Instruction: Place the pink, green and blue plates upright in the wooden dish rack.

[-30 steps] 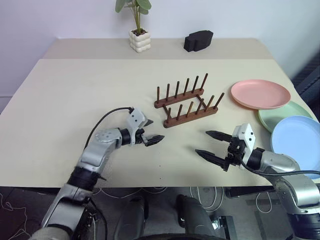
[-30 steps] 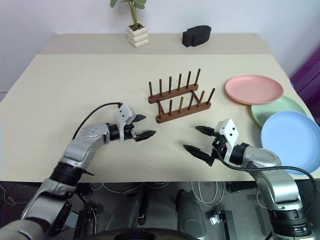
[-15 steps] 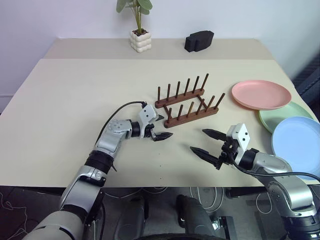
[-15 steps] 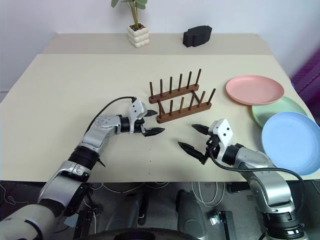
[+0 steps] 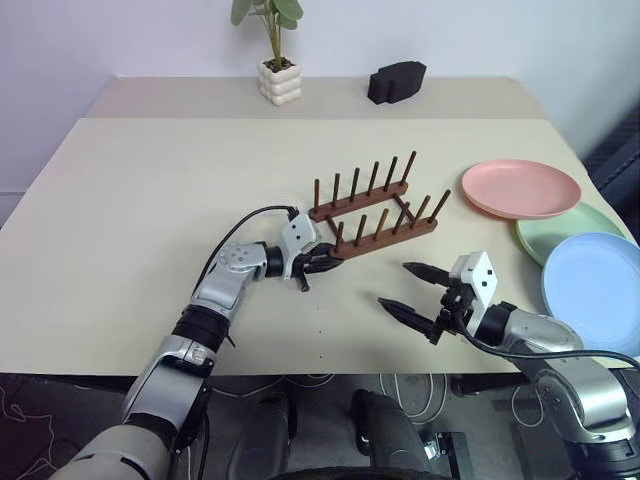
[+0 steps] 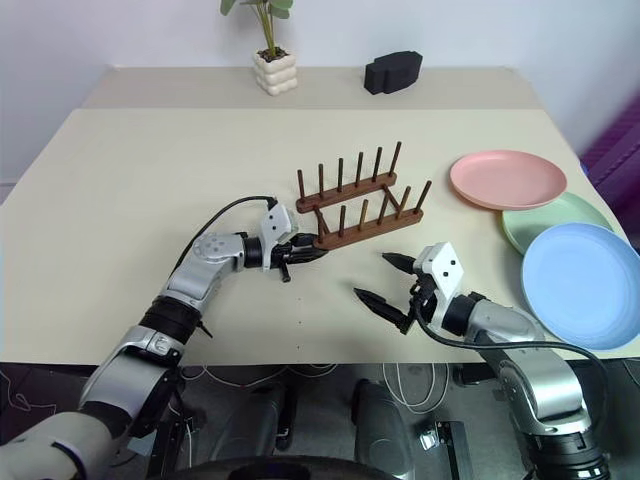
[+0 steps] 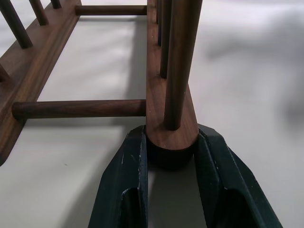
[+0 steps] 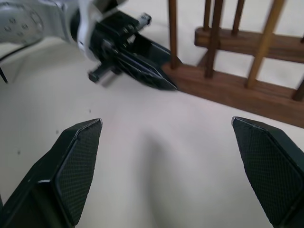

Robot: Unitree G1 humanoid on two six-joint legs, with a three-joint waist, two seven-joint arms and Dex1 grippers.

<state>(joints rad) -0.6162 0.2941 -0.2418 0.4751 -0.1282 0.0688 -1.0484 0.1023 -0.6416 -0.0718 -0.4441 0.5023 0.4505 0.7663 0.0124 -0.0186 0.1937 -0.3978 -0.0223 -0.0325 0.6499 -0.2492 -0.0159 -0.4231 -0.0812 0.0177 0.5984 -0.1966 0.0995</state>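
Since a second ago my left gripper has reached the rack, pinching its near bar end. Right gripper hangs wide before the rack. Plates lie flat right of the rack, nearer my right arm.

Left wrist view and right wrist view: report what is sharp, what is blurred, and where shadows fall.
Left wrist view: the wooden dish rack end is crisp between the fingers; its far pegs soften. Right wrist view: the fingers are sharp, the rack behind blurs slightly, the left gripper casts a soft shadow on the table.
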